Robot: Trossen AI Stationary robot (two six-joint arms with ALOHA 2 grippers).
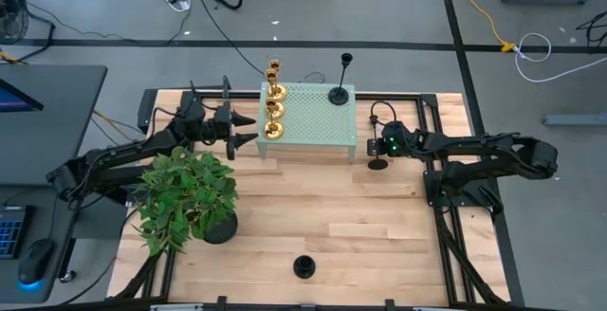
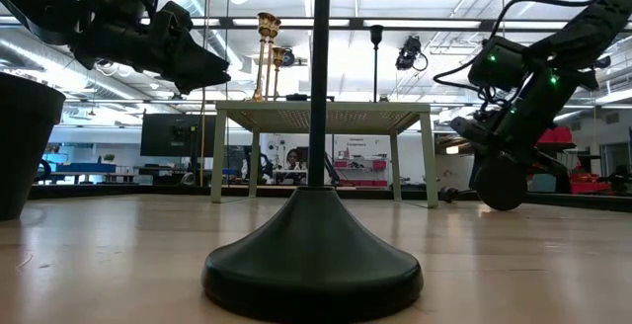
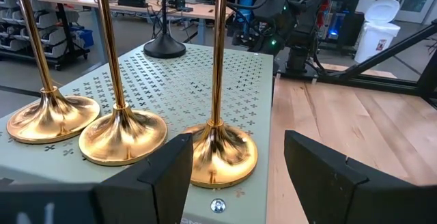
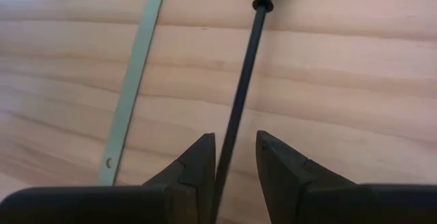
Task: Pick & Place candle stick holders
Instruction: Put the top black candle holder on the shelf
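Note:
Three gold candle stick holders (image 1: pixel 273 112) stand on their bases along the left side of the pale green perforated stand (image 1: pixel 313 126). A black one (image 1: pixel 339 93) stands at its far right. My left gripper (image 3: pixel 235 142) is open and level, just off the stand's left edge, facing the nearest gold holder (image 3: pixel 218 149). Another black holder (image 1: pixel 377 164) lies tipped over on the table right of the stand, its base (image 2: pixel 499 181) turned toward the near edge. My right gripper (image 4: pixel 235 142) points down over it, slightly open, with the stem between its fingers. One more black holder (image 1: pixel 303 266) stands near the front edge. My right gripper comes from above, its fingers across the lying black holder's thin stem (image 4: pixel 235 108). One finger (image 4: pixel 201 159) lies right beside the stem and the other (image 4: pixel 273 156) stands apart with a gap. I cannot tell whether either finger touches it.
A leafy potted plant (image 1: pixel 185 197) stands on the table's left, close under my left arm. The stand's right edge (image 4: pixel 133 80) runs close to my right gripper. Bare wood lies between the stand and the front edge.

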